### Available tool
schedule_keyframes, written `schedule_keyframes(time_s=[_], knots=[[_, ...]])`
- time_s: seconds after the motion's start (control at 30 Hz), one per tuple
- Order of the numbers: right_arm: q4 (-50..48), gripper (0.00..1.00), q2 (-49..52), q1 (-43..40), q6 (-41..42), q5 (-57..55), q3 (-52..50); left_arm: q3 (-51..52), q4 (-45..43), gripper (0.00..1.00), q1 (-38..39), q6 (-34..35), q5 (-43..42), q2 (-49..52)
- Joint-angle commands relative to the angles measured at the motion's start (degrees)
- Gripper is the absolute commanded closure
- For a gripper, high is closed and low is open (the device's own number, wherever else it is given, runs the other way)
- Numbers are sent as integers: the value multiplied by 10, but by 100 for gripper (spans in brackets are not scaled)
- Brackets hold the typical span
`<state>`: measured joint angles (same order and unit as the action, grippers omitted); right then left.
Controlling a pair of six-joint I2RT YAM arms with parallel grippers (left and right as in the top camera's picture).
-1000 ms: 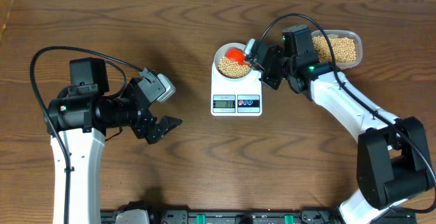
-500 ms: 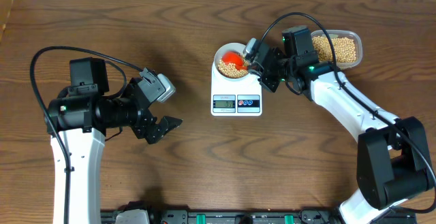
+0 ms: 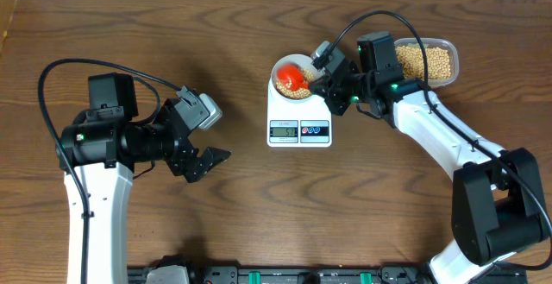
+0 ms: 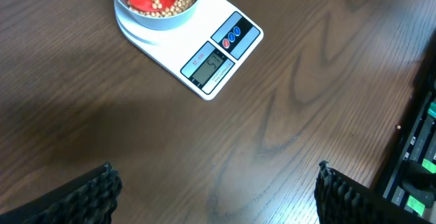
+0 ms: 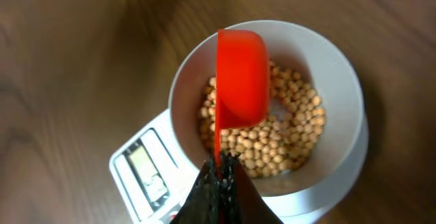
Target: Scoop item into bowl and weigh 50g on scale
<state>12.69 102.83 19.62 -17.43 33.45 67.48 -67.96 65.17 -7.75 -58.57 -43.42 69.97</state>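
Note:
The white scale (image 3: 299, 120) sits mid-table with the pale bowl (image 3: 281, 66) on its platform. Tan beans (image 5: 293, 132) lie in the bowl (image 5: 340, 71). My right gripper (image 5: 219, 164) is shut on the thin handle of a red scoop (image 5: 240, 77). The scoop hangs over the bowl's left half, rolled on its side so its outer shell faces the wrist camera. In the overhead view the right gripper (image 3: 325, 70) is at the bowl's right rim, with the scoop (image 3: 291, 77) over the beans. My left gripper (image 4: 218, 190) stands open over bare wood, well left of the scale (image 4: 218, 57).
A clear plastic tub (image 3: 425, 60) of beans stands at the back right, behind the right arm. The left gripper (image 3: 205, 137) hovers left of centre. Black equipment lines the table's front edge (image 3: 276, 275).
The right gripper has rolled and drawn slightly back and up. The red scoop shifted left over the bowl and tipped over. The left arm has not moved.

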Motion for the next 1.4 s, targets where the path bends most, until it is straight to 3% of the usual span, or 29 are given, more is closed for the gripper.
schedule_keyframes(time_s=[0.0,0.07,0.4,0.53,0.73,1.07,1.37], knots=[[1,99,7,1,-9,19,0,-16,2,7,1,-7,-9,-4],[-9,99,7,1,-54,-18,0,-15,2,7,1,-7,-9,-4],[-17,99,7,-5,-18,-30,0,-15,2,7,1,-7,-9,-4],[-10,99,7,-3,-95,-54,0,-16,2,7,1,-7,-9,-4],[12,99,7,4,-96,-51,0,-15,2,7,1,-7,-9,-4],[10,99,7,-3,-13,21,0,-16,2,7,1,-7,-9,-4],[2,97,7,-49,113,82,0,-15,2,7,1,-7,-9,-4]])
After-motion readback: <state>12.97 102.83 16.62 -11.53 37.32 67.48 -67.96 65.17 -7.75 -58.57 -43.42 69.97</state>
